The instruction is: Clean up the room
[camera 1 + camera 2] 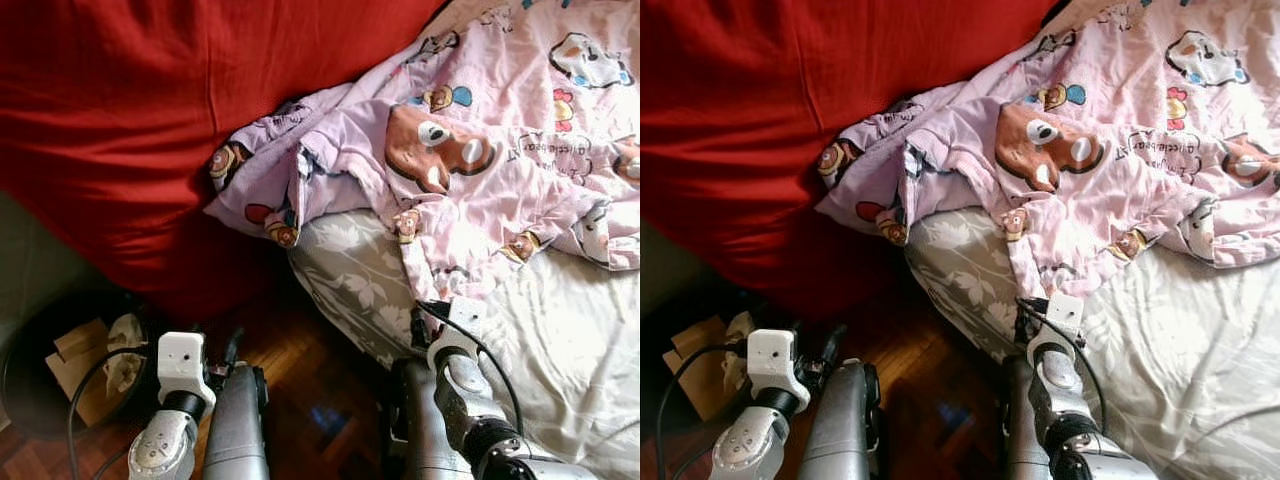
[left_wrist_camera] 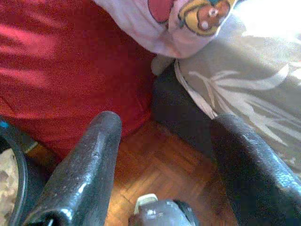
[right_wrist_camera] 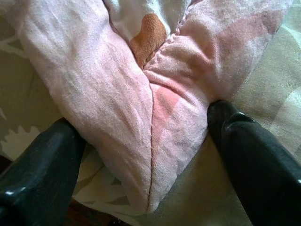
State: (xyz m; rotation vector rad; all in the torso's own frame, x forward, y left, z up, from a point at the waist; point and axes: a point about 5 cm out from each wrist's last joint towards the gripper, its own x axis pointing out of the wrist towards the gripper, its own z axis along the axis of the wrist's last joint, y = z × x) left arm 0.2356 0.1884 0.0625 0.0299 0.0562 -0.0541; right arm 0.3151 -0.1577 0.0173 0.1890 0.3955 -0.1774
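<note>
A dark wooden parquet floor [image 1: 310,390] runs between a large red cushion [image 1: 150,120] and a bed [image 1: 560,340] with a grey leaf-patterned sheet. Bright light falls across the mattress, while a dark round bin [image 1: 40,370] stands in shade on the floor.

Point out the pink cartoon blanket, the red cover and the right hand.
pink cartoon blanket [image 1: 440,150], left eye view, on the big brown bear face.
red cover [image 1: 150,120], left eye view, on its broad middle.
right hand [image 3: 146,141], right wrist view, midway between fingertips, around the blanket's corner.

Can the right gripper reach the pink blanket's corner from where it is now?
Probably yes: the right gripper is open, its fingers already either side of the pink blanket corner on the bed, nothing else between them.
</note>
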